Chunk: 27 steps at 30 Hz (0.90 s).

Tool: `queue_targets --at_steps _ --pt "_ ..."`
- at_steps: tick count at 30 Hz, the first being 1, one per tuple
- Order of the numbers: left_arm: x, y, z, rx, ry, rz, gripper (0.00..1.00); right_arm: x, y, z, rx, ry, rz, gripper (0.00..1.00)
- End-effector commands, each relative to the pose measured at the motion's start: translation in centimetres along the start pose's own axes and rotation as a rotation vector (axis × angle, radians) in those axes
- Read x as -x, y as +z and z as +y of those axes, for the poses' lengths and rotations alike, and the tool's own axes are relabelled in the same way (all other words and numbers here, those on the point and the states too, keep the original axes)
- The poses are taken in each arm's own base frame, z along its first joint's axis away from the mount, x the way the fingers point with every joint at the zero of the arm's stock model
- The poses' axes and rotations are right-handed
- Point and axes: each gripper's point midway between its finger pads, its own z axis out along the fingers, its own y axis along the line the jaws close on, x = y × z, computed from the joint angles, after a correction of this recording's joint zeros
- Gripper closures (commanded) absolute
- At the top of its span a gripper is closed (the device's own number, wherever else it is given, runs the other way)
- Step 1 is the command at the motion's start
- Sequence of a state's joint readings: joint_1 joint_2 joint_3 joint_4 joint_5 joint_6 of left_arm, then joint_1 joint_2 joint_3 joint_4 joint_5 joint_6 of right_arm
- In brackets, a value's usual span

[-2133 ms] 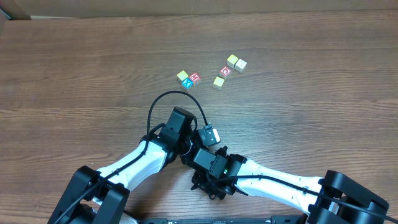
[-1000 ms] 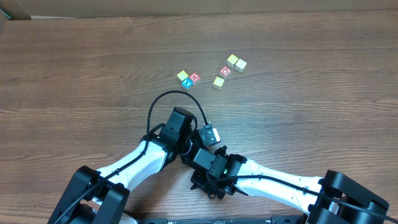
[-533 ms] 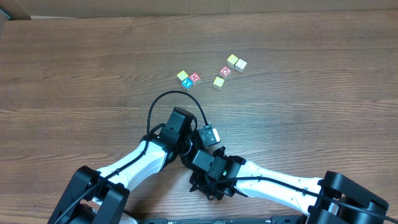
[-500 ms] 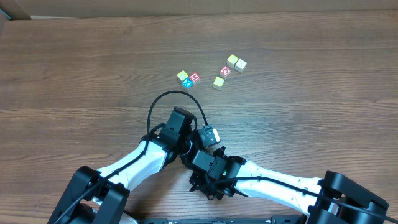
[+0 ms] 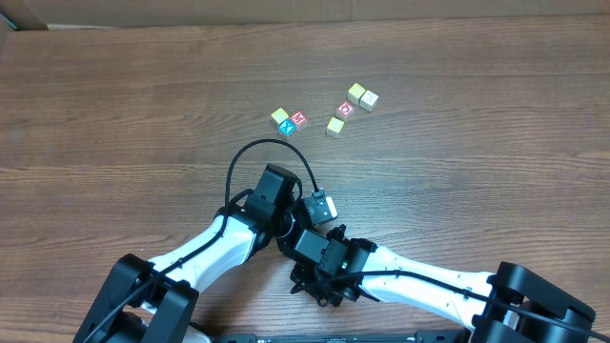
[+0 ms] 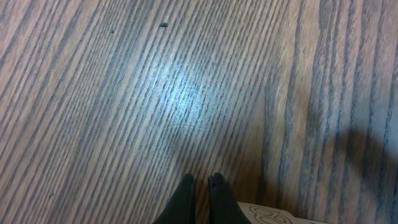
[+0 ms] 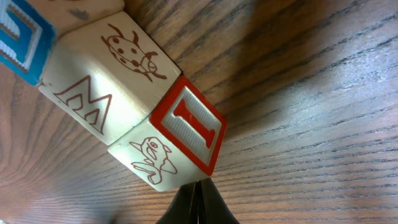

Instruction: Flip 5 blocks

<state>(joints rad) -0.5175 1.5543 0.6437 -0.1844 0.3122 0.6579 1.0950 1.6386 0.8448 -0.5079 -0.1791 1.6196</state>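
Several small blocks (image 5: 335,126) lie loose on the far middle of the wooden table, well away from both arms. In the right wrist view, three more blocks sit in a tight row right in front of my right gripper (image 7: 198,184). They are a red "I" block (image 7: 186,127), a pale block with an "M" and a ladybug (image 7: 106,87), and a blue-faced block (image 7: 18,37). The right gripper is shut and holds nothing, its tips just below the "I" block. My left gripper (image 6: 200,180) is shut over bare wood, and a pale block corner (image 6: 273,215) shows beside it.
Both arms (image 5: 272,195) are folded together near the table's front edge, with a black cable (image 5: 250,148) looping over the left wrist. The right arm's wrist (image 5: 324,259) sits just below it. From above, the arms hide the fingers and the near blocks.
The right wrist has edged very slightly to the left. Nothing else has moved.
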Motion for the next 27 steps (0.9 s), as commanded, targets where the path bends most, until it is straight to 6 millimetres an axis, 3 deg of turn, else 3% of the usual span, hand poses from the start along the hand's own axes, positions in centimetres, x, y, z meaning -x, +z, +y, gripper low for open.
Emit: queue_targets --at_steps 1,27 --pt "-0.4 0.43 -0.95 -0.037 0.006 0.003 0.96 -0.11 -0.11 0.7 0.019 0.0 -0.007 0.96" --pt "-0.44 0.43 -0.9 -0.034 0.006 0.005 0.96 -0.15 -0.12 0.98 0.031 0.001 -0.005 0.96"
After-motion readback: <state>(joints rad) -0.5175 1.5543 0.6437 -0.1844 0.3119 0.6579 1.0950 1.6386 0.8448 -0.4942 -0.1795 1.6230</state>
